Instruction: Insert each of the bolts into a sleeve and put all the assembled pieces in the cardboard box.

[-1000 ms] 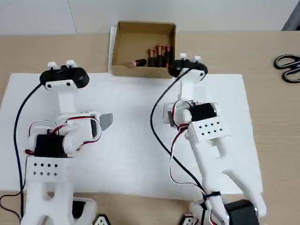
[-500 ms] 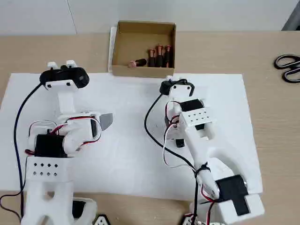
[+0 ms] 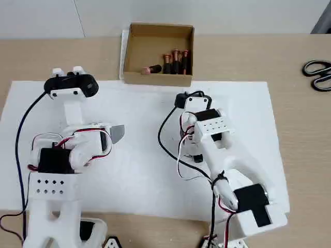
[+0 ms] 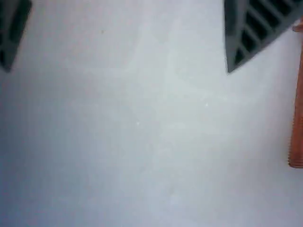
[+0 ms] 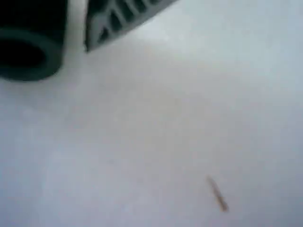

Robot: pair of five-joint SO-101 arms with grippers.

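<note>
Now, your white sheet (image 3: 139,170) lies under both grippers; the box (image 3: 150,44), well beyond them, holds four assembled pieces (image 3: 169,64). On your left gripper (image 4: 117,68) the fingers (image 4: 246,33) stand wide apart, with a bolt (image 4: 297,94) just outside one. A sleeve (image 5: 23,54) sits beside your right gripper (image 5: 90,35); whether that is clamped you cannot tell.

A light wooden table (image 3: 300,129) carries a white sheet (image 3: 139,170) over most of its near part. The cardboard box (image 3: 147,49) stands on bare wood at the sheet's far edge, and scissors (image 3: 316,74) lie well apart at the right. A dark sleeve (image 5: 23,54) and a copper-coloured bolt (image 4: 297,94) lie on the sheet.
</note>
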